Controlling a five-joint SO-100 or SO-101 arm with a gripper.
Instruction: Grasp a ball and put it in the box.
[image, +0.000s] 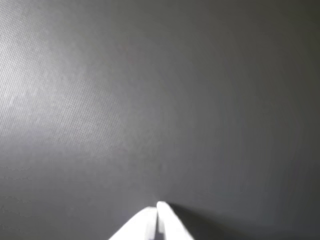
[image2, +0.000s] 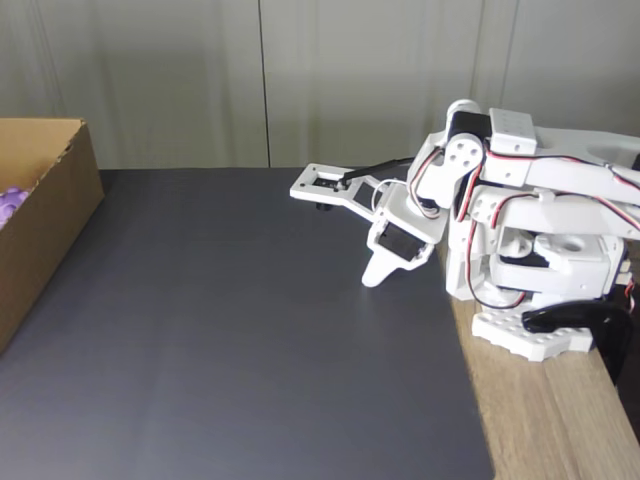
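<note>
closed, empty gripper (image: 157, 207) over dark mat (image2: 250, 330) (ball (image2: 10, 203) inside box (image2: 55, 215))

soft daylight, blurry dim wrist view

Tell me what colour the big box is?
Plain brown cardboard box, best in the fixed view.

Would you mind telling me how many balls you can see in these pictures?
1. A purple ball sits inside the cardboard box at the left edge of the fixed view, mostly cut off by the frame. The box wall may hide others.
</note>
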